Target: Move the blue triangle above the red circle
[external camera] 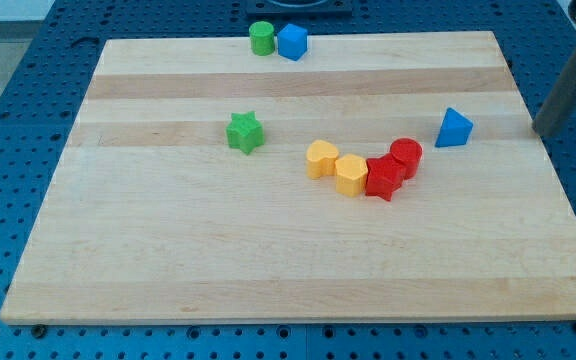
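The blue triangle (454,127) sits on the wooden board (168,250) at the view's right. The red circle (406,156) lies just below and to the left of it, a small gap apart. My tip (539,132) is at the board's right edge, to the right of the blue triangle and well apart from it. The dark rod slants up to the view's top right corner.
A red star-like block (383,178) touches the red circle. A yellow hexagon (351,174) and a yellow heart (321,159) continue that row to the left. A green star (245,132) sits mid-left. A green cylinder (261,38) and blue cube (292,42) sit at the top edge.
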